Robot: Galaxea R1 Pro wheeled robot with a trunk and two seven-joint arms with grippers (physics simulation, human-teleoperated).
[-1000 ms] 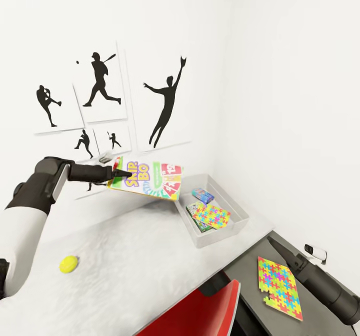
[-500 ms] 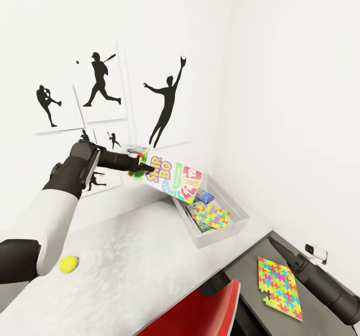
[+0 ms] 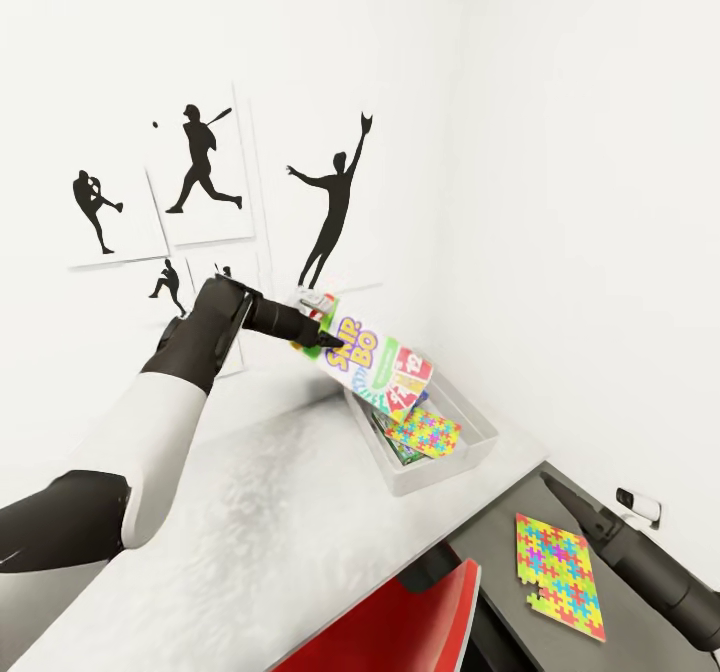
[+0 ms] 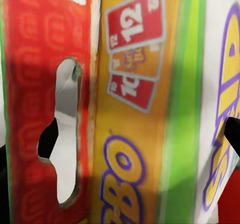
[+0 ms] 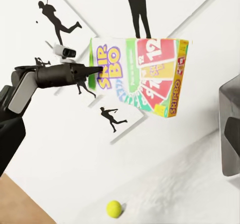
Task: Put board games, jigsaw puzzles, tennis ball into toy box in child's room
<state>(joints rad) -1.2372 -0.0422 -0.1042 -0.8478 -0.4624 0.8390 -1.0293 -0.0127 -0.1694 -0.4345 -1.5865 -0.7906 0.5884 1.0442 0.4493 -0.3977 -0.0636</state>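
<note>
SKIP-BO game box (image 3: 385, 370) held tilted in the air over the far end of the grey toy box (image 3: 478, 422), clamped at one edge by the left tool (image 3: 318, 336). Inside the bin, one jigsaw puzzle (image 3: 423, 431); another (image 3: 558, 574) on the dark tabletop (image 3: 480, 542) section. Right tool (image 3: 560, 493) nearby, empty. Tennis ball (image 5: 114, 209) on the pale tabletop.

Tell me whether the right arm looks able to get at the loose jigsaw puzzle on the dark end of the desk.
Probably yes: the right gripper hangs close beside the jigsaw puzzle, with nothing between them.
</note>
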